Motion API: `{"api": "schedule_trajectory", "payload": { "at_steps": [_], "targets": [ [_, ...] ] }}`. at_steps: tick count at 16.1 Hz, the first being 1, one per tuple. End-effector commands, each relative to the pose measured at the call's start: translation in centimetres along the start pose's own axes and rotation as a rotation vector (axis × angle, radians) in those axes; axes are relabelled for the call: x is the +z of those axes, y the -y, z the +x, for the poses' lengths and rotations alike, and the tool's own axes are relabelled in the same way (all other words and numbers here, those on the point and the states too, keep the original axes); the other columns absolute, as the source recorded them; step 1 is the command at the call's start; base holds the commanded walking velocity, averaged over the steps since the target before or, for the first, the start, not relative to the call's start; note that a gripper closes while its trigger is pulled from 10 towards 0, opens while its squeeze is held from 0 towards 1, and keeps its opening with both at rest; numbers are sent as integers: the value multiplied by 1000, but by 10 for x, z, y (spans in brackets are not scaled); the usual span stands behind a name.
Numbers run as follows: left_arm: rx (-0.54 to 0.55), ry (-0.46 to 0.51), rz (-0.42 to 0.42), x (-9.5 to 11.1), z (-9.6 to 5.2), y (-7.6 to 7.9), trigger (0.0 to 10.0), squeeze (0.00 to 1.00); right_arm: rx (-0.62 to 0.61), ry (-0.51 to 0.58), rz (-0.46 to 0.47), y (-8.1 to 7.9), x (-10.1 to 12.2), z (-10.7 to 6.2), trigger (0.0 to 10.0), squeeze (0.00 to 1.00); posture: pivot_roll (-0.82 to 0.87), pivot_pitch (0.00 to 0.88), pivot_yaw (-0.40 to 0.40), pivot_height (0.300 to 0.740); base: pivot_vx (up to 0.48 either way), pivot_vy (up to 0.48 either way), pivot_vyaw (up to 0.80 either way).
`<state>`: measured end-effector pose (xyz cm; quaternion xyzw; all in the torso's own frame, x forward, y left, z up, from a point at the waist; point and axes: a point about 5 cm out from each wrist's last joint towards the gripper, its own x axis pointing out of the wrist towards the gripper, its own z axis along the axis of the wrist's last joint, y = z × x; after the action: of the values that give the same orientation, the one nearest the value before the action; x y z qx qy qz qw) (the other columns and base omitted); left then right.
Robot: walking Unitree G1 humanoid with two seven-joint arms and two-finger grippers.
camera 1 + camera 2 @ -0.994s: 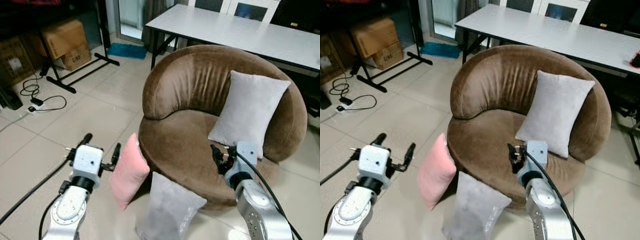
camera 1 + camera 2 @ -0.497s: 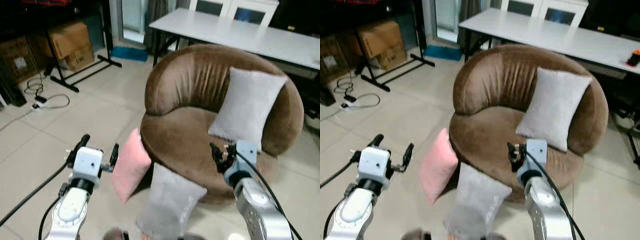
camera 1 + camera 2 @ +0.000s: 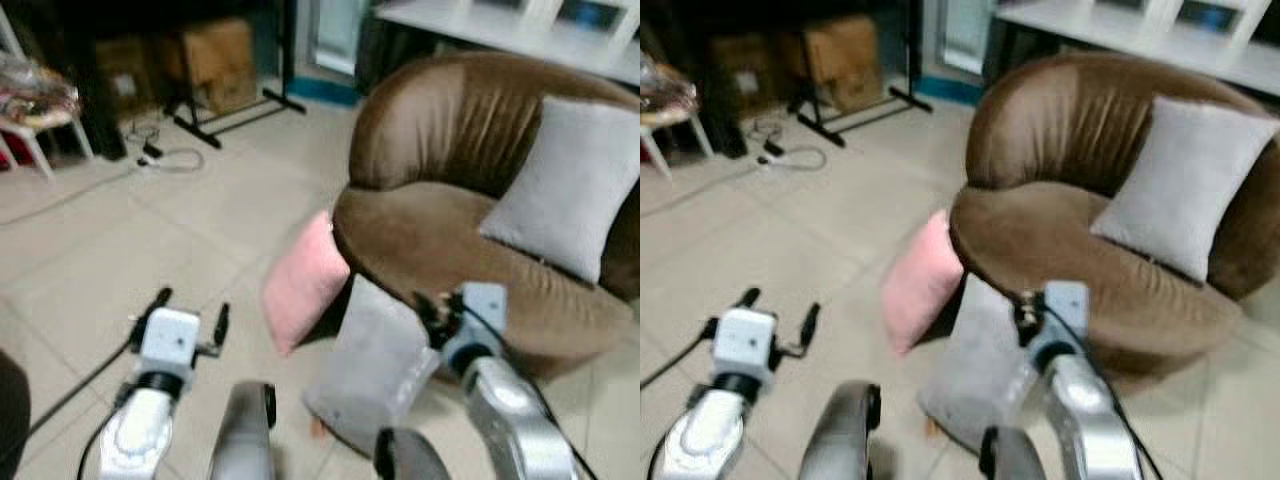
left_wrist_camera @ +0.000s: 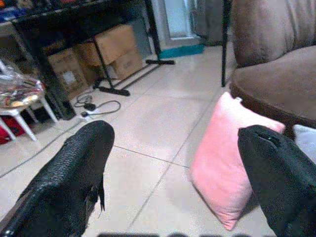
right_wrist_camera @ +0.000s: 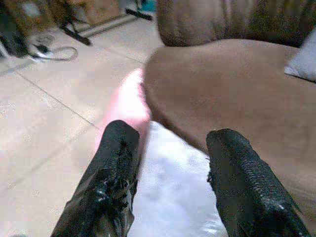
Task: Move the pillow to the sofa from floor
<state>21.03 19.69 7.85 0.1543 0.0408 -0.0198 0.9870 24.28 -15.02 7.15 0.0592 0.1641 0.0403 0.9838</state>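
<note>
Left eye view: your left gripper [image 3: 190, 317] and right gripper [image 5: 170, 173] both hang spread and empty, pink pillow [image 3: 303, 283] and grey pillow [image 3: 373, 362] on the floor [image 3: 150, 230], leaning against the sofa [image 3: 450, 240].

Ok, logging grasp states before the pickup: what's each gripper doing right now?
Left gripper: open, holding nothing.
Right gripper: open, holding nothing, above the grey pillow.
</note>
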Motion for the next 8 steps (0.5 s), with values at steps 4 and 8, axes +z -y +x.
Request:
{"api": "schedule_trajectory", "payload": {
  "at_steps": [4,8],
  "targets": [
    [-24,70,-18,14,6,2,10000,82,-27,26,-15,8,6,-1,10000,0,-24,0,-74,601,147,0,0],
    [-21,67,-20,14,6,1,10000,82,-16,26,-20,7,7,1,10000,0,-21,0,-76,601,337,0,0]
  ]
}}
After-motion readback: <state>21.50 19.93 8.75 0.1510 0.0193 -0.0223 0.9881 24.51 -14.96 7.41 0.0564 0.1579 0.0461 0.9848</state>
